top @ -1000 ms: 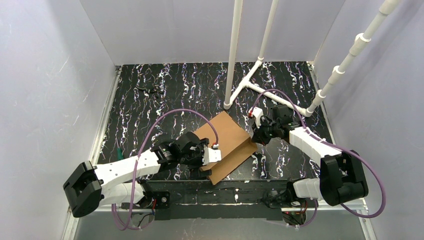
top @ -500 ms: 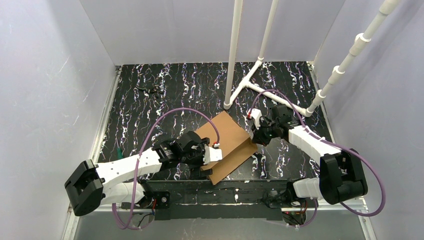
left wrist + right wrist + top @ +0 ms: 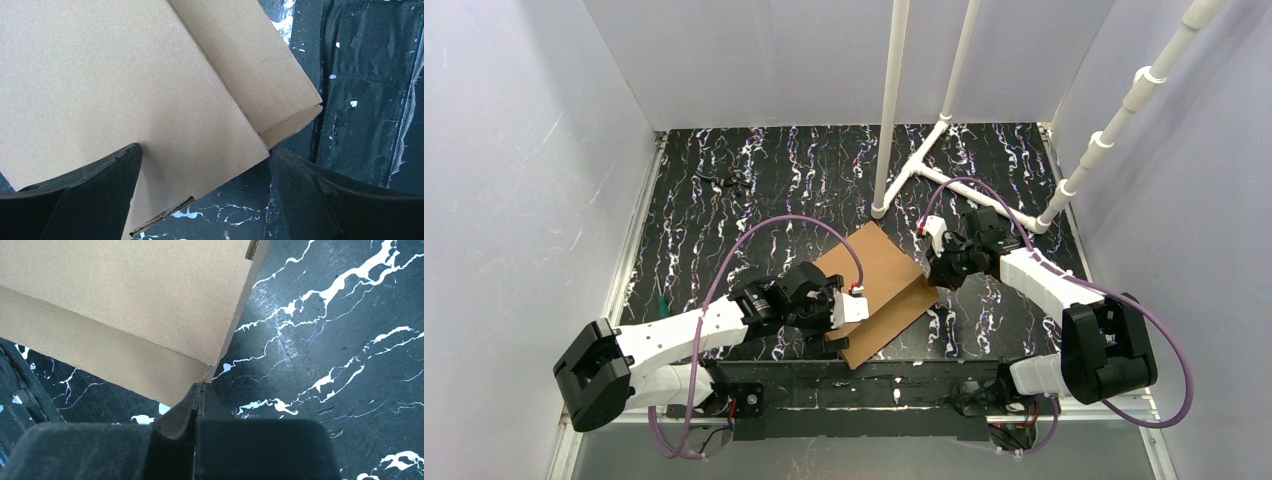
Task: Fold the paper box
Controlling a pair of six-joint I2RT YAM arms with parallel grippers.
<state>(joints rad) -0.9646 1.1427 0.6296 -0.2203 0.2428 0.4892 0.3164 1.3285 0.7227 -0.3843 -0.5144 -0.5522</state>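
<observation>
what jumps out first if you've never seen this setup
A brown paper box lies on the black marbled table, between both arms. The left gripper stands wide open over one corner; the right gripper is shut at another corner. White pipes rise behind it.

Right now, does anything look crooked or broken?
The paper box lies crooked, cornerwise on the table, one side flap folded. Small dark scraps lie loose at the far left. No tears show on the cardboard.
</observation>
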